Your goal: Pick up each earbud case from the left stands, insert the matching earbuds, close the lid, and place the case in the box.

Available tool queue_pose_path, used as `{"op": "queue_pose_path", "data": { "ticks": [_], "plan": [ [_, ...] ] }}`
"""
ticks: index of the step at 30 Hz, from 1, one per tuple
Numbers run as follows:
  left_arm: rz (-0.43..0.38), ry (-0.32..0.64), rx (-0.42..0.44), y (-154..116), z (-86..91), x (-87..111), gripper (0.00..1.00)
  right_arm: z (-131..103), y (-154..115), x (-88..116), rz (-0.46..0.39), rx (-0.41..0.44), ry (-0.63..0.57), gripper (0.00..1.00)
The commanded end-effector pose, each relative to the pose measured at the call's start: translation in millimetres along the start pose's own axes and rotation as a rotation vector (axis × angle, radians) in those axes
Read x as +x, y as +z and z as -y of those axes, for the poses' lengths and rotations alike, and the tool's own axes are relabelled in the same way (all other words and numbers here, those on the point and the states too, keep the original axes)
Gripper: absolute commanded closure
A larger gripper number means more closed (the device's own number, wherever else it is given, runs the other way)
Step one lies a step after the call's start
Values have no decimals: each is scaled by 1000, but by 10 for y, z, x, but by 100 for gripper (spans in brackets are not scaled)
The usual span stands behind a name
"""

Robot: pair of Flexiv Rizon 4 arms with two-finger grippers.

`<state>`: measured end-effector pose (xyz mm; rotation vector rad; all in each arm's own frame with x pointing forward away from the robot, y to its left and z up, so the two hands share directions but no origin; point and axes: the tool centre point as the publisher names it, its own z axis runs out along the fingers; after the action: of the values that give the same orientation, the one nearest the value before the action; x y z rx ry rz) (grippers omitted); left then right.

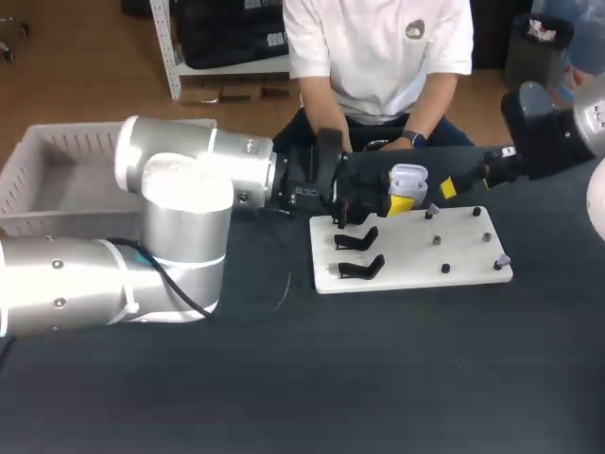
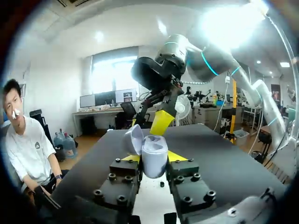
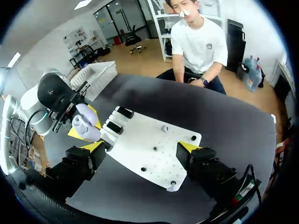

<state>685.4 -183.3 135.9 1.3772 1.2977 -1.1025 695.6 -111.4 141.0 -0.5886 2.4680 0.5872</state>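
Head view has the box at far left, then the left tool clamped on the open-lidded case above the board's back edge. Further right, the right tool stands wide apart, empty. It should probably first pinch what looks like an earbud squarely, with the case held level.

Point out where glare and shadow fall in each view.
Head view: overhead light blows out the left arm on top. Left wrist view: a ceiling light flares above the right arm; the case is evenly lit. Right wrist view: the white board is bright.
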Motion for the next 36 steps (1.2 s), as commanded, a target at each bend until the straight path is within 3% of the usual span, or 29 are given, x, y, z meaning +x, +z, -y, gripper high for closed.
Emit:
{"op": "queue_pose_path", "data": {
  "ticks": [1,4,16,36],
  "plan": [
    [82,-29,-29,-74,8,-39,100,13,-201,115,-15,104,4,0],
    [117,-68,-12,-71,-70,-62,100,67,-270,200,-30,130,6,0],
    [104,-57,-24,-20,-125,-250,100,220,-335,585,-154,267,16,0],
    [92,-60,-21,53,-153,-260,100,396,-202,885,-353,446,-29,0]
  ]
}}
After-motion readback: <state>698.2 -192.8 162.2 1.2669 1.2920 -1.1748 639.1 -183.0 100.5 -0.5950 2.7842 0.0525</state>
